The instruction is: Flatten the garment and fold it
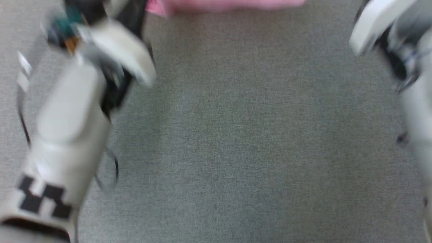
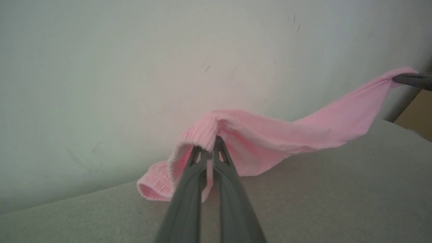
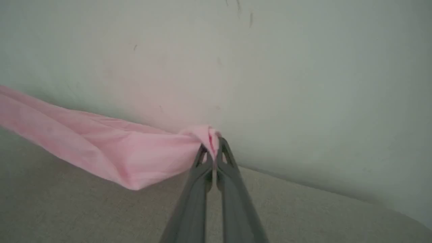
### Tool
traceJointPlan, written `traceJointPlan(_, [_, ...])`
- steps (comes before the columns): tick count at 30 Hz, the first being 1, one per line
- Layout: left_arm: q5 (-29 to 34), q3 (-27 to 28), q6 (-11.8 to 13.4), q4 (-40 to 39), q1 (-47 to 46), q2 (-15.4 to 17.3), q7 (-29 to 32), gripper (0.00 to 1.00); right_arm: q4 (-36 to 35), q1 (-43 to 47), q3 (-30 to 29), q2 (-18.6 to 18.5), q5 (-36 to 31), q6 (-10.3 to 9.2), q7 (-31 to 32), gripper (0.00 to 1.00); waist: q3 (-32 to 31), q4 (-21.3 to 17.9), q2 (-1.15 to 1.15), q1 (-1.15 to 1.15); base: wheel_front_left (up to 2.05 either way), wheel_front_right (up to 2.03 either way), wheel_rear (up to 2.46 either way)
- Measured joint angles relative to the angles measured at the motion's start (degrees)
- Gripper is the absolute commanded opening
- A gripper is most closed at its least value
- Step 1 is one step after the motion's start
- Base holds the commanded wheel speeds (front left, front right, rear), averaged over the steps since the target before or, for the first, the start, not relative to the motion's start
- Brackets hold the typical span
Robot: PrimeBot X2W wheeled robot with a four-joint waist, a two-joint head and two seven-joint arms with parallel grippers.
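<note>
As the left gripper [image 2: 211,145] clamps the gathered waistband between closed fingers, the right gripper [image 3: 212,148] pinches the opposite end likewise. The garment [image 2: 276,135] hangs stretched between them, sagging in the middle, at the far edge of the grey worktop [image 2: 337,202], beside the wall [image 2: 118,67]. Judged step: spreading, with flattening not yet done. The next move calls for lowering both ends evenly, cloth taut, so it lands uncreased. Count: one garment, two grippers, both engaged.

Pink garment [image 2: 270,138] stretched out above grey surface, ribbed waistband end drooping
</note>
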Motion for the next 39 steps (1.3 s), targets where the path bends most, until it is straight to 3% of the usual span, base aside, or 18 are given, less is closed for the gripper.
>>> traceJointPlan(5, [-0.85,-2.35,-0.47,2.52,11.68,-0.94,-3.74,0.00,0.99,10.95,4.78,-1.02,4.35,0.00,-1.03,0.00,-2.78,0.61,0.00,-0.01,0.00,0.00,0.00])
traceJointPlan(11, [-1.60,-4.70,-0.73,1.86,22.04,-0.63,-5.52,0.00,-0.86,22.66,7.48,-5.72,10.90,0.00,0.41,0.00,-7.27,1.65,0.00,-0.01,0.00,0.00,0.00])
traceJointPlan(17, [-1.72,-6.21,-0.81,-1.86,31.61,1.05,-6.21,0.00,-5.97,32.64,8.84,-10.58,16.26,0.00,6.02,0.00,-12.38,2.25,0.00,-0.02,0.00,0.00,0.00])
traceJointPlan(22, [-2.11,-7.12,0.86,-7.14,39.42,2.67,-6.25,0.00,-11.57,41.00,8.42,-15.43,18.57,0.00,12.50,0.00,-16.67,2.46,0.00,-0.02,0.00,0.00,0.00])
traceJointPlan(31, [-4.30,-11.34,3.25,-20.13,54.26,4.75,-1.68,0.00,-21.92,60.22,-1.08,-20.22,21.84,0.07,28.61,0.00,-23.23,2.66,0.00,-0.02,0.00,0.00,0.00])
traceJointPlan(36, [-5.64,-14.27,3.91,-24.54,59.89,6.17,3.19,0.00,-27.97,69.79,-8.64,-20.61,20.76,0.07,37.01,0.00,-24.58,2.91,0.00,-0.02,0.00,0.00,0.00])
traceJointPlan(39, [-5.70,-15.45,3.91,-25.48,61.28,6.65,4.47,0.00,-32.45,72.41,-12.32,-19.92,19.90,0.07,38.41,0.00,-24.23,3.18,0.00,-0.01,0.00,0.00,0.00])
